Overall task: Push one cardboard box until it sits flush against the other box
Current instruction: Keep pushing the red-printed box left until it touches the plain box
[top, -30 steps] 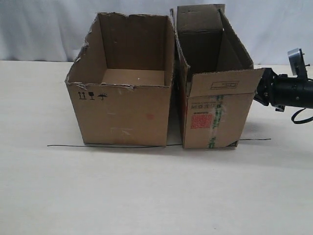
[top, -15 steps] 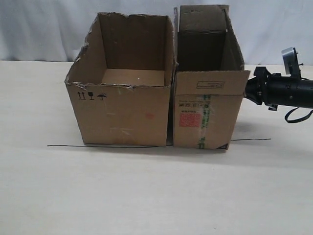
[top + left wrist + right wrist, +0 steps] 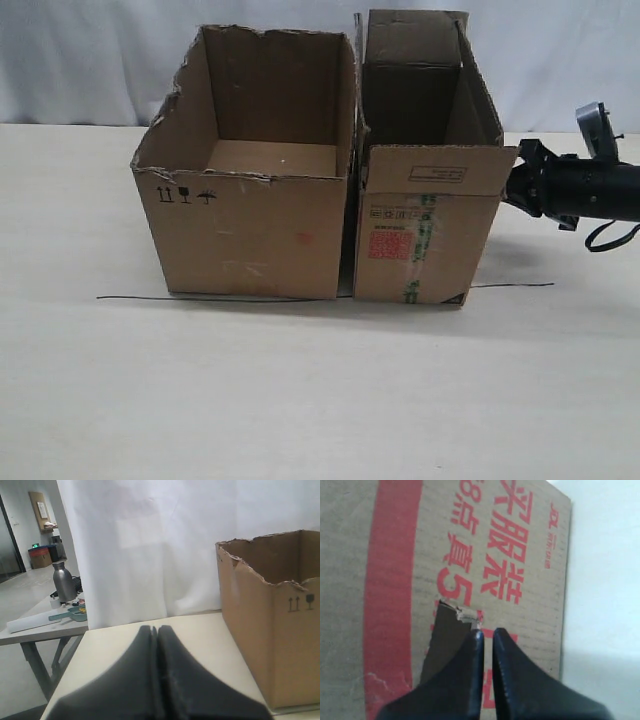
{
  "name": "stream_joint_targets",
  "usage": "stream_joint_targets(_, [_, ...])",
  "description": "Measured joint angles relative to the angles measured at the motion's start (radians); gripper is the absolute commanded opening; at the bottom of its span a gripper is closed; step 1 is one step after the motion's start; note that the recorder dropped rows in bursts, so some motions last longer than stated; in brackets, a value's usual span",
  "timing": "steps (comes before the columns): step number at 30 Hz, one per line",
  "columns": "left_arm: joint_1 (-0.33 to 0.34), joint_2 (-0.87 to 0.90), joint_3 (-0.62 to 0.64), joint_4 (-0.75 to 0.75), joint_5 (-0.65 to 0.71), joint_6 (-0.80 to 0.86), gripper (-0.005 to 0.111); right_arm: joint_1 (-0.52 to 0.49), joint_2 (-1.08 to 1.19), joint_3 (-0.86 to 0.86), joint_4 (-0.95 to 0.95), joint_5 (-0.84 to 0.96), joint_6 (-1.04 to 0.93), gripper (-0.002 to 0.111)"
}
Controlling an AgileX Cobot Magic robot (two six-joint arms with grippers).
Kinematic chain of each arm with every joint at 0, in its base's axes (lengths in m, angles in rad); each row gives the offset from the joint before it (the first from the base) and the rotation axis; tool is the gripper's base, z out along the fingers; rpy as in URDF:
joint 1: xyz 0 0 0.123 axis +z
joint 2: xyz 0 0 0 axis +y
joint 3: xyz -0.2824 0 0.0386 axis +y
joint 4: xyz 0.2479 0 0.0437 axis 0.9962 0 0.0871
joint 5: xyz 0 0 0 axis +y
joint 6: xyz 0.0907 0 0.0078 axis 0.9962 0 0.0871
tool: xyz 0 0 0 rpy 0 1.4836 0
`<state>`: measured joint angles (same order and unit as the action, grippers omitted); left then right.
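I am holding the right gripper [image 3: 516,187], fingers nearly closed on nothing, at the red-printed outer side of the cardboard box [image 3: 420,245], which is standing just beside the other box [image 3: 250,230], a dark sliver between them. It is looking empty, light and thin-walled, so I am favouring pushing that side, not the flaps [image 3: 440,170]; the left gripper [image 3: 155,630] is sitting closed, empty.

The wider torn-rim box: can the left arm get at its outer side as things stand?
Probably yes. In the left wrist view, only bare table lies between the shut left gripper and the wider box, with nothing in the way. The exterior view does not show this arm.
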<state>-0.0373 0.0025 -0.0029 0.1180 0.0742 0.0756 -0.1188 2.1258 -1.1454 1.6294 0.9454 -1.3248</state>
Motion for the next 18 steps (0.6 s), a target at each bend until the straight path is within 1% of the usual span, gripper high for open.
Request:
stream_joint_targets(8, [0.000, 0.000, 0.000, 0.000, 0.000, 0.000, 0.000, 0.002, 0.013, 0.000, 0.001, 0.041, 0.001, 0.005])
stream_joint_targets(18, [0.000, 0.000, 0.000, 0.000, 0.000, 0.000, 0.000, 0.036, 0.013, 0.000, 0.042, 0.043, -0.024, 0.005])
